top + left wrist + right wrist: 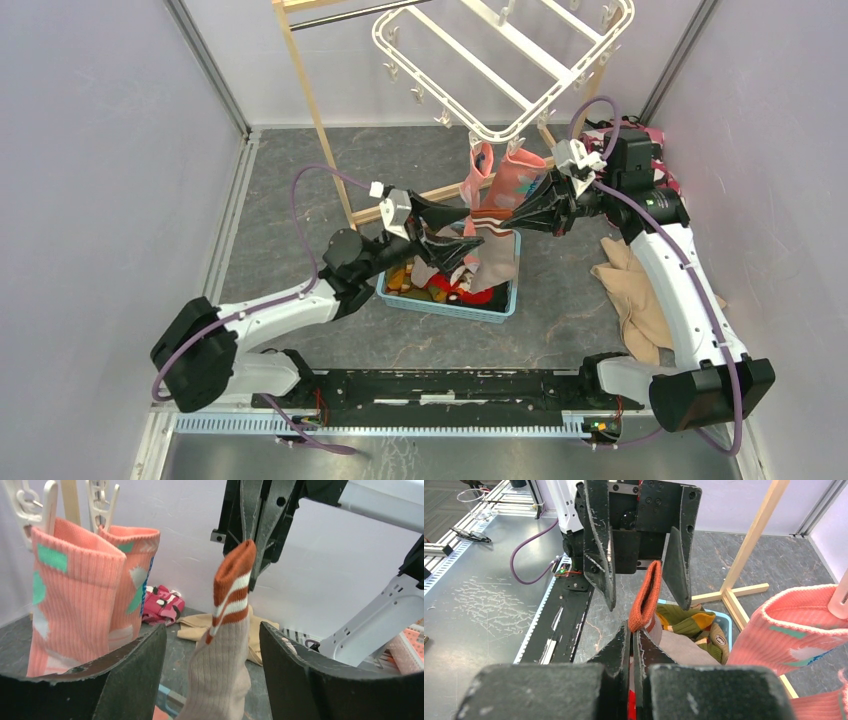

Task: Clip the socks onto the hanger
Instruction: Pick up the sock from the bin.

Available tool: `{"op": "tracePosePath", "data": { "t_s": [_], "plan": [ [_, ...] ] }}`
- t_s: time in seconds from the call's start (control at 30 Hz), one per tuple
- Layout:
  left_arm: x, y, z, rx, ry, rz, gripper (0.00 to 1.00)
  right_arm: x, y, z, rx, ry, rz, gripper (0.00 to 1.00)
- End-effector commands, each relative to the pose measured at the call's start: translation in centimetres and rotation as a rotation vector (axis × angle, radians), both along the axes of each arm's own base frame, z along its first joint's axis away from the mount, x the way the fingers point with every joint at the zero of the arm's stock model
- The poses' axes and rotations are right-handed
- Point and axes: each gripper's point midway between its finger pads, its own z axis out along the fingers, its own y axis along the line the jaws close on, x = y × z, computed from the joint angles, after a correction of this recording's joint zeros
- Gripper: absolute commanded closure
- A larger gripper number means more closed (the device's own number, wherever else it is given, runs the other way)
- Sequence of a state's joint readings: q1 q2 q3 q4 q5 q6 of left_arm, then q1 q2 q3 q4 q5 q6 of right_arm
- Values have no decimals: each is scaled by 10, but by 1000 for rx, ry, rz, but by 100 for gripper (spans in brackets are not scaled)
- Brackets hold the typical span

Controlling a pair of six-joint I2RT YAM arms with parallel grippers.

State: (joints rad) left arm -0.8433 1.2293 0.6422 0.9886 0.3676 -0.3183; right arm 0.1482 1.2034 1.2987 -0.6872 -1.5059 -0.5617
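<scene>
My right claw [631, 630] is pinched tight on the striped sock [225, 650]. Its cuff stands between the spread fingers of my left claw [212, 627], with room on either side. Two pink socks [75, 600] hang clipped to the hanger [490, 132] just beside. A round label [720, 640] in the basket [455, 305] is too small to read.

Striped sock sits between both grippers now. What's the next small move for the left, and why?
Probably shut the left gripper on the striped sock just below its cuff. Its fingers stand open on either side of the sock, with gaps showing, while the right gripper already pinches it. A second hold would likely help present the cuff to the hanger.
</scene>
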Motion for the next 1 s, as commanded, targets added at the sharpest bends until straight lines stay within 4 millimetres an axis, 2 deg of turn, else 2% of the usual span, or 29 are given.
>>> {"op": "tracePosePath", "data": {
  "t_s": [0.0, 0.13, 0.27, 0.47, 0.53, 0.67, 0.73, 0.87, 0.97],
  "plan": [
    [-5, -1, 55, -171, -66, -41, 29, -7, -1, 20, 32, -79, 28, 100],
    [-7, -3, 57, -198, -62, -65, 39, -6, -1, 17, 31, -73, 28, 100],
    [-12, -8, 56, -193, -63, -105, 55, -5, -1, 17, 30, -73, 27, 100],
    [-12, -12, 53, -193, -47, -128, 57, -4, -1, 16, 28, -70, 23, 100],
    [-13, -13, 55, -199, -51, -141, 66, -4, -1, 16, 26, -72, 20, 100],
    [-16, -17, 55, -191, -58, -168, 95, -2, -2, 13, 14, -73, -1, 100],
    [-17, -16, 55, -189, -65, -166, 98, 0, -3, 12, 5, -74, -18, 99],
    [-14, -11, 53, -156, -81, -116, 98, 13, -11, 12, -25, -94, -93, 81],
    [-7, -6, 47, -80, -87, -47, 98, 31, -30, 17, -51, -139, -202, 65]
  ]
}}
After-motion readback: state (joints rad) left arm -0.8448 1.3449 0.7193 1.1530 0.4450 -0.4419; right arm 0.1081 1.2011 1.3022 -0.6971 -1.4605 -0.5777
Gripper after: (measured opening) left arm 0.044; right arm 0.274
